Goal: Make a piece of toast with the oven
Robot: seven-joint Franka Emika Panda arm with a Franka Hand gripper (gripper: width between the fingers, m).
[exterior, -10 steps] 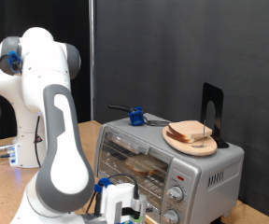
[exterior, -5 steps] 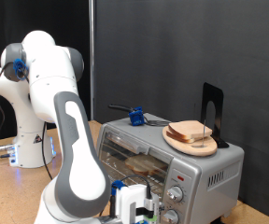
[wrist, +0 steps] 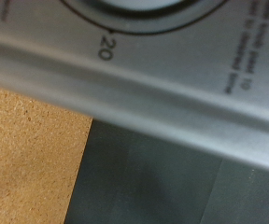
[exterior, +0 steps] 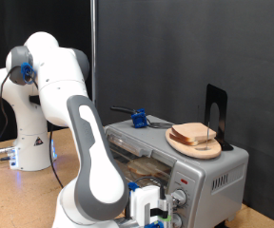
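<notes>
While the arm bends low at the oven's front, the scene reads as follows.

Piece of toast: a tan slice (exterior: 148, 167) lies inside the oven on the wire rack, seen through the glass door.
Oven: the silver toaster oven (exterior: 208, 176) sits at the exterior view's right, its door shut and its round knobs (exterior: 180, 198) stacked down the right front panel.
Gripper: the gripper (exterior: 152, 215) sits at the exterior view's bottom, just in front of the oven's knob panel, near the lower knobs; its fingers are not clear enough to see, so I cannot tell whether it is released or clenched, and nothing shows between them.
Wrist view: a very close, blurred stretch of the oven's silver panel (wrist: 172, 93) fills most of it, with the printed numeral "20" (wrist: 105, 51) beside the edge of a dial; a bit of the brown table (wrist: 27, 159) shows past the panel.
Plate: a round wooden plate (exterior: 196, 147) rests on the oven's roof, carrying a short stack of bread slices (exterior: 194, 135).
Roof, far side: a blue object (exterior: 136, 119) and a black upright stand (exterior: 216, 114) are also up there, the stand just behind the plate.
Arm: the white arm (exterior: 89, 152) arcs from its base (exterior: 32, 142) at the left down to the gripper.
</notes>
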